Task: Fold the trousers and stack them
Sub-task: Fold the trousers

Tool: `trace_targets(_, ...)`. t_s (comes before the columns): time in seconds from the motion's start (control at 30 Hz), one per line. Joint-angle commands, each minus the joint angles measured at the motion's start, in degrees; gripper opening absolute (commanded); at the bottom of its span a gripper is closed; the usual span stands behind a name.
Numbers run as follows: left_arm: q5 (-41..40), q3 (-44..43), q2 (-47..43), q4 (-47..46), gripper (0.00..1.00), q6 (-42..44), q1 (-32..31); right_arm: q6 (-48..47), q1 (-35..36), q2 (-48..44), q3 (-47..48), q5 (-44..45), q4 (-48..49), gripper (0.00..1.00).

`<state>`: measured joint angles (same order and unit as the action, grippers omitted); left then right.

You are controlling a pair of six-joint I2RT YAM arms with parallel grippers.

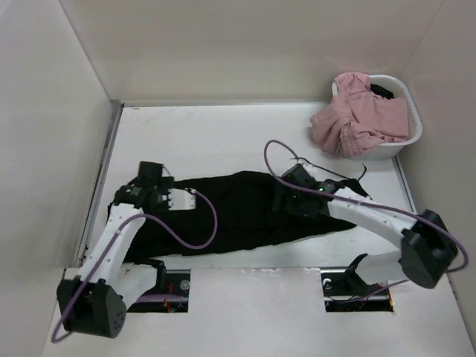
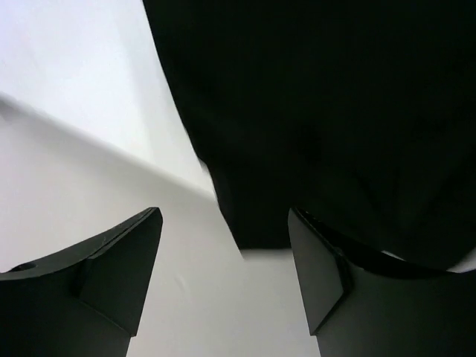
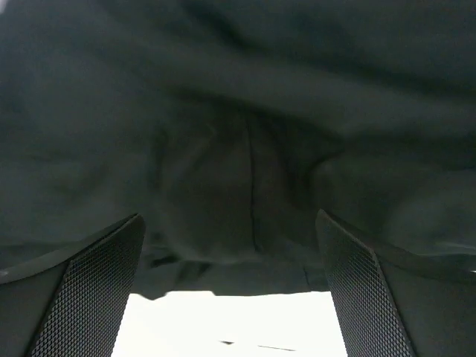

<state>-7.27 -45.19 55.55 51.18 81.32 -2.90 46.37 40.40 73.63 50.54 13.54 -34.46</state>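
Two grippers open wide, nothing held in either. Black trousers (image 1: 245, 212) spread lengthwise across the white counter (image 1: 216, 141), close to its near edge, reaching from one arm to the other. Left gripper (image 1: 190, 199) (image 2: 223, 223) low at the left end of the trousers, fingers (image 2: 111, 260) well apart, with bare counter and the edge of the dark cloth showing in the gap between them. Right gripper (image 1: 286, 197) (image 3: 230, 223) low over the right part of the trousers, fingers (image 3: 97, 275) spread farther apart, with wrinkled black fabric and a straight seam filling the view ahead and a strip of white counter below. Cannot tell from any view whether the fingertips of either touch the cloth. At the far right corner, well apart from the trousers, a white basket (image 1: 411, 134) with pink clothes (image 1: 357, 119) spilling over its near rim.
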Motion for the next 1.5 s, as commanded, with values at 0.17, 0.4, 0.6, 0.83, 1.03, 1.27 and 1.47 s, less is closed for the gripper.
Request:
trace_targets(0.17,4.6,8.3,17.5,-9.5,0.65,-12.2,-29.1,8.9,0.0,16.3,1.5,-1.9,5.5,1.0)
trace_targets(0.4,0.4,1.2,40.4,-32.1,0.62,-11.6,-16.9,7.5,-4.5,29.1,14.1,-2.3,5.1,1.0)
trace_targets(0.6,1.4,-14.0,49.9,-41.8,0.62,-9.7,-9.1,1.0,-11.7,36.6,26.7,0.2,3.3,1.0)
trace_targets(0.83,3.0,-11.7,39.8,-32.2,0.64,-8.0,-8.0,-5.6,-12.7,31.3,27.9,-1.9,5.0,1.0)
trace_targets(1.03,4.5,-11.2,27.0,-22.0,0.67,-10.0,0.4,-2.3,-12.5,12.1,16.4,0.9,4.5,1.0)
trace_targets(1.27,4.7,-13.6,32.0,-22.8,0.66,-6.3,15.6,3.9,-18.6,0.2,4.7,0.2,3.5,1.0)
trace_targets(1.47,3.4,-18.3,43.7,-34.9,0.66,-6.4,21.2,4.8,-26.3,-0.4,1.5,0.0,7.8,1.0)
